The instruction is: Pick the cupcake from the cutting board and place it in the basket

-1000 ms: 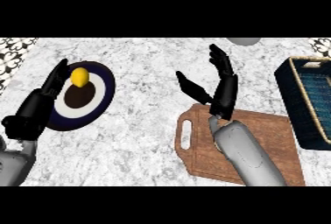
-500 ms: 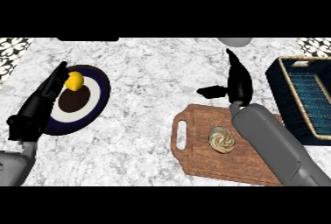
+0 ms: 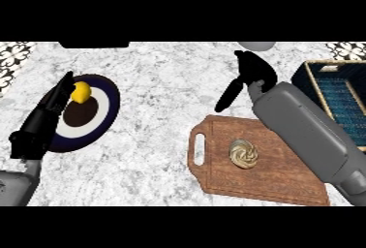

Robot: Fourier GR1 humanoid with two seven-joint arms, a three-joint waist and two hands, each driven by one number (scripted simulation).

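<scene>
Your right hand (image 3: pixel 250 77) at one o'clock, fingers straight, thumb hanging down, grey forearm running to four o'clock, your left hand (image 3: pixel 44 121) at nine o'clock, fingers straight, pointing up.

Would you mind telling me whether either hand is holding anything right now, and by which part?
Nothing is held. The swirled tan cupcake lies untouched on the wooden cutting board; the right hand and left hand are open.
</scene>
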